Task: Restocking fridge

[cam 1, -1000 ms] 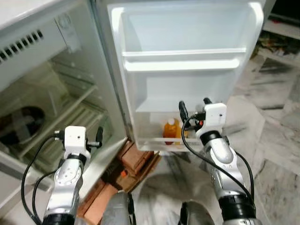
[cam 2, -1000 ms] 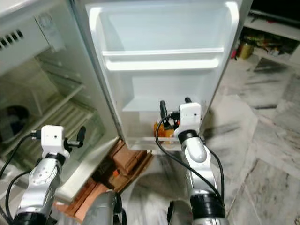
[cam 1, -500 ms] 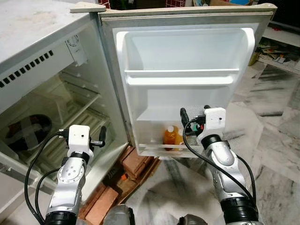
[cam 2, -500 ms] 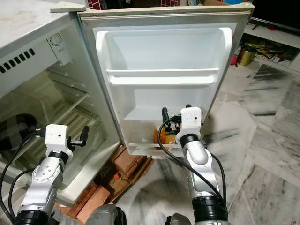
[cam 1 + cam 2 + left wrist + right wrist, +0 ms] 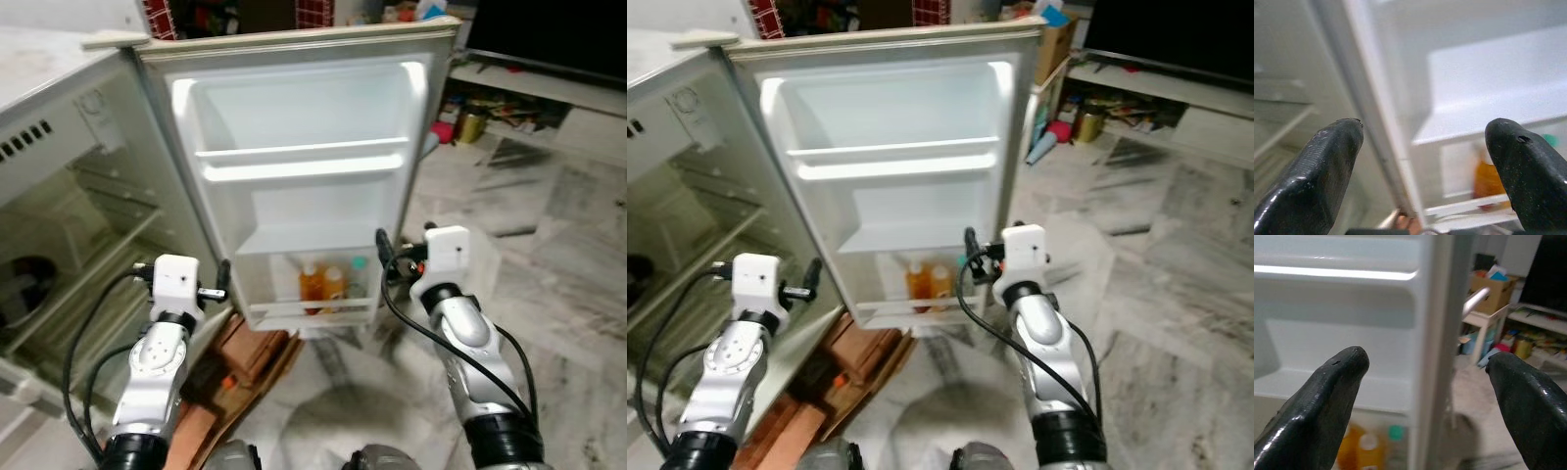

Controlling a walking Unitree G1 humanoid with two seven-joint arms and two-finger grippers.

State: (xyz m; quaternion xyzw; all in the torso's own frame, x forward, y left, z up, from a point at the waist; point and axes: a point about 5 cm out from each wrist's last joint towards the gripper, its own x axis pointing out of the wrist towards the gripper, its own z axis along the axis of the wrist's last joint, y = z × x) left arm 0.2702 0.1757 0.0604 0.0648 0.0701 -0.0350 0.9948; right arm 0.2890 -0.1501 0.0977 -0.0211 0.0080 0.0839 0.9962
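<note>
1. Left eye view: The fridge door (image 5: 304,147) stands wide open. Its top shelves are bare. In the bottom door shelf (image 5: 309,311) stand two orange bottles (image 5: 323,286) side by side, with a small bottle with a green cap (image 5: 359,277) next to them. The left gripper (image 5: 223,279) is held up near the hinge edge of the door. The right gripper (image 5: 404,243) is held up near the door's free edge, just beside the bottom shelf. Neither one holds anything.

2. Right eye view: This is the same scene from a little to the side. Some red bricks (image 5: 862,345) lie on the floor under the door. The inside of the fridge (image 5: 686,225) on the left looks dim, and I cannot tell what sits in there.

3. Left wrist view: The left gripper's two black fingers (image 5: 1317,171) are spread far apart with nothing between them. Past them is a blurry orange bottle on the door shelf.

4. Right wrist view: The right gripper's fingers (image 5: 1327,401) are also spread wide and empty. The door edge (image 5: 1437,357) runs between them, farther off.

5. How far along: A few drinks are already put away in the door. Most shelves are not yet filled, so I think there is a lot left to do.
</note>
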